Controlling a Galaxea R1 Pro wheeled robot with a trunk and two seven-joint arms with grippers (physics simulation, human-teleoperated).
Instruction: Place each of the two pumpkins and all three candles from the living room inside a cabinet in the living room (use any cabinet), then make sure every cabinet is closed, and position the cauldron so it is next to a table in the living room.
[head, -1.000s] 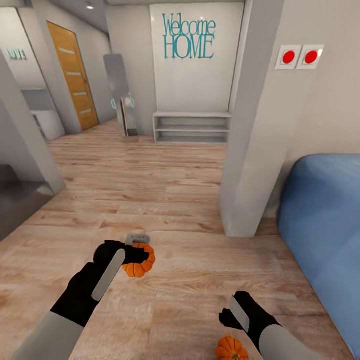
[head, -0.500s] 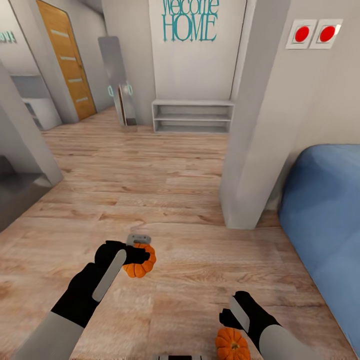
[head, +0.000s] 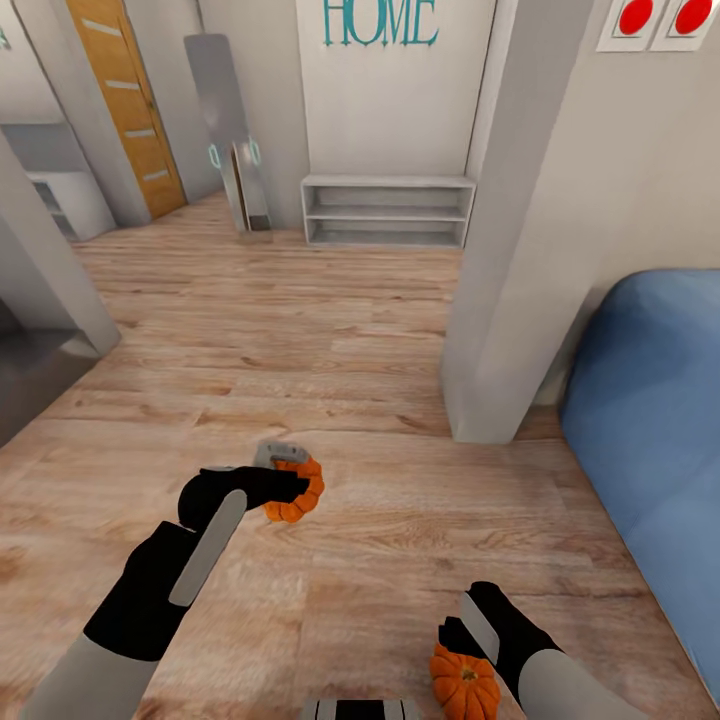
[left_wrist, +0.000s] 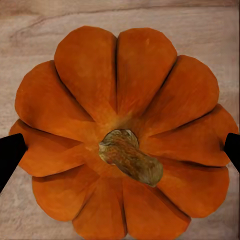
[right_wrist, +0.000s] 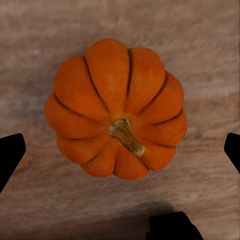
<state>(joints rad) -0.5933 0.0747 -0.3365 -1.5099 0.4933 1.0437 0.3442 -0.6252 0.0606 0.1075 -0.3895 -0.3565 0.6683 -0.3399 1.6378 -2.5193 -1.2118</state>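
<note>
Orange ribbed round pumpkin (head: 297, 490) sits clamped in the left gripper (head: 285, 480); its wrist view reveals the brown stem. Right gripper (head: 455, 640) spreads wide above a second pumpkin (right_wrist: 116, 110) over wooden floor (head: 300, 340).

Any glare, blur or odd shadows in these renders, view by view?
Head view: even, soft light, mild wide-angle stretch, faint sheen on the floor. Left wrist: pumpkin sharp, floor behind soft. Right wrist: pumpkin crisp, dark shadow on the floor beneath; no glare.
</note>
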